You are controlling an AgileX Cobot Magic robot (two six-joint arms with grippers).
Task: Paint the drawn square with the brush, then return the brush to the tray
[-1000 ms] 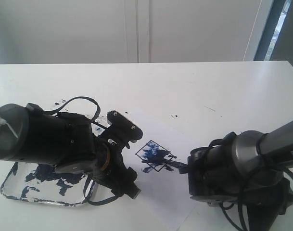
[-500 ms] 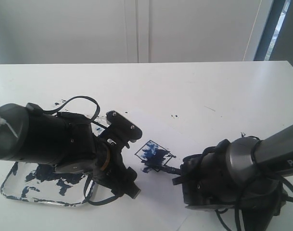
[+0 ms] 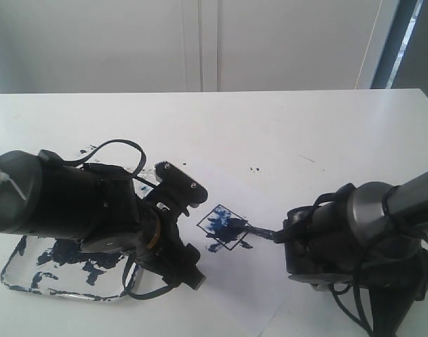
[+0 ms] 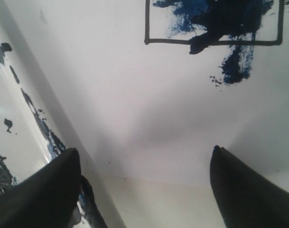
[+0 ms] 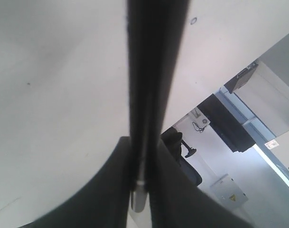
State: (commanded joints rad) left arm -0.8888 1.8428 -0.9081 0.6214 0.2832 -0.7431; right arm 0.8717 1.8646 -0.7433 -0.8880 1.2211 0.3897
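- The brush (image 3: pixel 252 229) is clamped by its handle in the right gripper (image 3: pixel 275 235); in the right wrist view the jaws press on either side of the thin black stick.
- The brush's tip rests at the right corner of the square (image 3: pixel 226 227), which is partly daubed blue, with some paint smeared outside the outline.
- The brush is judged light and stiff along the handle. The handle is thin and probably smooth, so it may twist or slide in the jaws if pressed hard on the paper (image 3: pixel 231 284).
- The tip is judged soft and wet, so gentle pressure is called for, and drips are likely on the way to the tray (image 3: pixel 59 293).
- The best hold is judged to be mid-handle, well clear of the wet end, as it is taken now.
- The left gripper (image 3: pixel 190 228) is spread wide and empty, hovering between tray and square, just above the paper.
- The tray lies on the counter (image 3: pixel 284 126) at the left, well apart from the square and blotched with dark paint.
- The paper is thin and loose, and may be dragged by a sticky stroke.
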